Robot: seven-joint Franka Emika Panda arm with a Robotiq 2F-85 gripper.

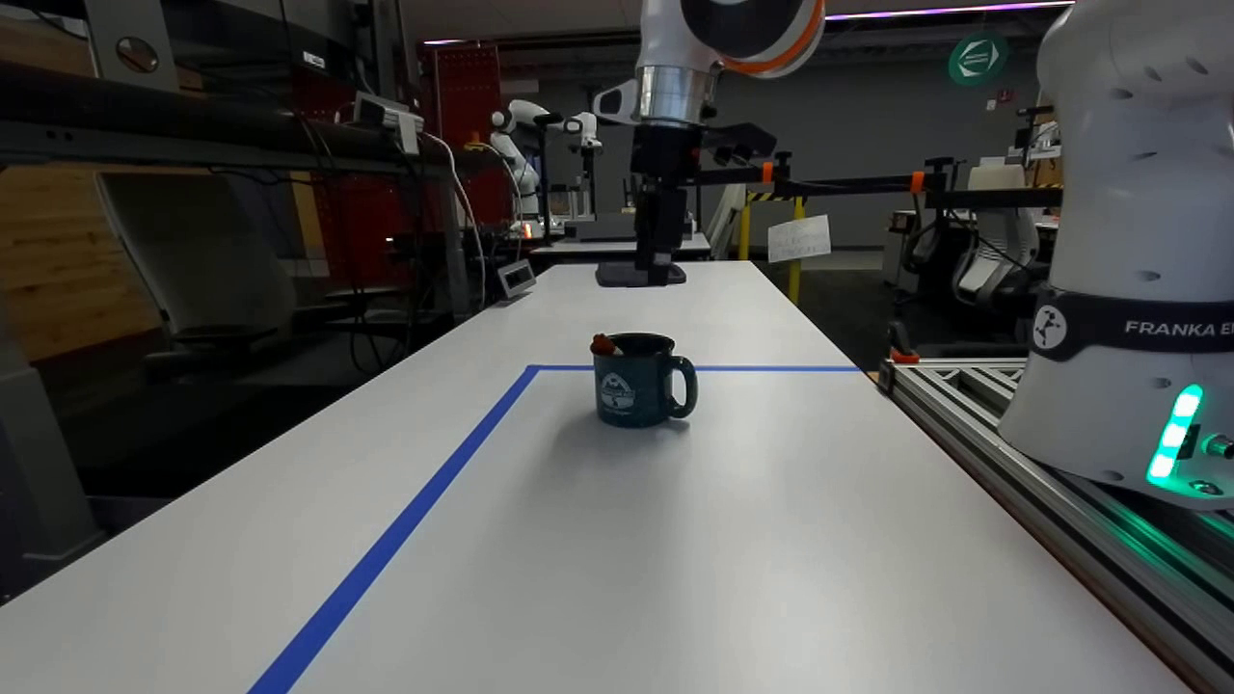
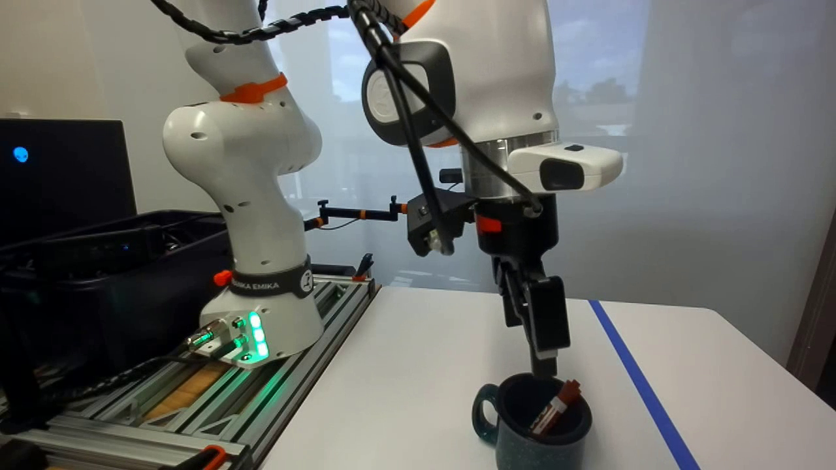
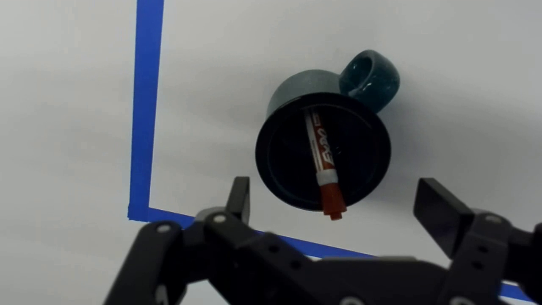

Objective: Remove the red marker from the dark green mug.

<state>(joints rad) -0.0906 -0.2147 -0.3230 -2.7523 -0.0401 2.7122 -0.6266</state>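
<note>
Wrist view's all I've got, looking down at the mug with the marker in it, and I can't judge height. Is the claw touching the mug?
Observer: No. In an exterior view a gap shows between the claw and the dark green mug.
Operator: Does the red marker stick up?
Observer: Yes, its cap pokes up out of the mug in both exterior views.
Operator: And the base lights?
Observer: Glowing green in both exterior views.

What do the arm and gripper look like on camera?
The arm is rounded and white with orange trim, a black FRANKA EMIKA band, green base lights and black cables. The gripper is black, with jointed linkages and flat, blocky fingertips.
</note>
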